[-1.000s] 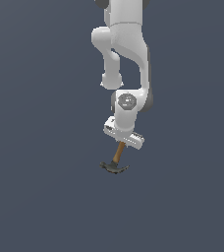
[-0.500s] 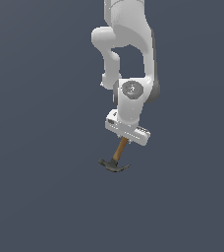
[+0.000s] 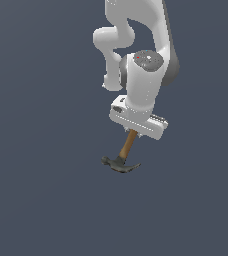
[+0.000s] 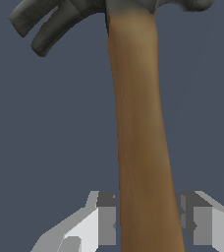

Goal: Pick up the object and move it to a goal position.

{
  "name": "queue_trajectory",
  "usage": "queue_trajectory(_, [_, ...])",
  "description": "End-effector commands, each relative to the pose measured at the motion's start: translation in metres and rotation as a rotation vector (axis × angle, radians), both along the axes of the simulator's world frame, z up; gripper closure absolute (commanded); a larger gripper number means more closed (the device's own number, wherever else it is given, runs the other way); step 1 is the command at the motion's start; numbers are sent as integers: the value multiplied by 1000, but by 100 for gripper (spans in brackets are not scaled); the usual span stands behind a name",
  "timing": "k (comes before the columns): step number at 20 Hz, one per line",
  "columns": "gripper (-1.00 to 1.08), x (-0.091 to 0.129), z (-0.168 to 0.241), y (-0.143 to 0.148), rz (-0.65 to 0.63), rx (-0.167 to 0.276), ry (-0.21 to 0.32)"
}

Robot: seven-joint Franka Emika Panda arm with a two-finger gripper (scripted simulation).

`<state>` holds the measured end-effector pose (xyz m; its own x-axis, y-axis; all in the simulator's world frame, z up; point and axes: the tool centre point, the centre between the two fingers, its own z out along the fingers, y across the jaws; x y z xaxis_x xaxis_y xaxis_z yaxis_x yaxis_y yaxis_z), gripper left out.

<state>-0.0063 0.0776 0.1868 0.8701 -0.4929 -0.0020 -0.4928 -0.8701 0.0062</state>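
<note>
Hammer (image 3: 123,156) head-down below end effector (image 3: 134,131), handle clenched between its fingers (image 4: 106,219).

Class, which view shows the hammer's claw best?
The wrist view: the claw fills a corner, its two prongs distinct. The exterior view shows the hammer whole under the gripper, claw small.

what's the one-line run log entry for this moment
phase: carry | gripper: shut on hammer handle | hammer: hanging head-down, slightly tilted | goal: not visible
</note>
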Motion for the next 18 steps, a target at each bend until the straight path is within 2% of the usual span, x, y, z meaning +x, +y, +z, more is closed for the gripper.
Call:
queue_trajectory(1, [108, 7, 28, 4, 1, 0, -3])
queue_trajectory(10, [108, 31, 117, 18, 3, 1, -4])
queue_trajectory(18, [108, 48, 178, 29, 6, 2, -4])
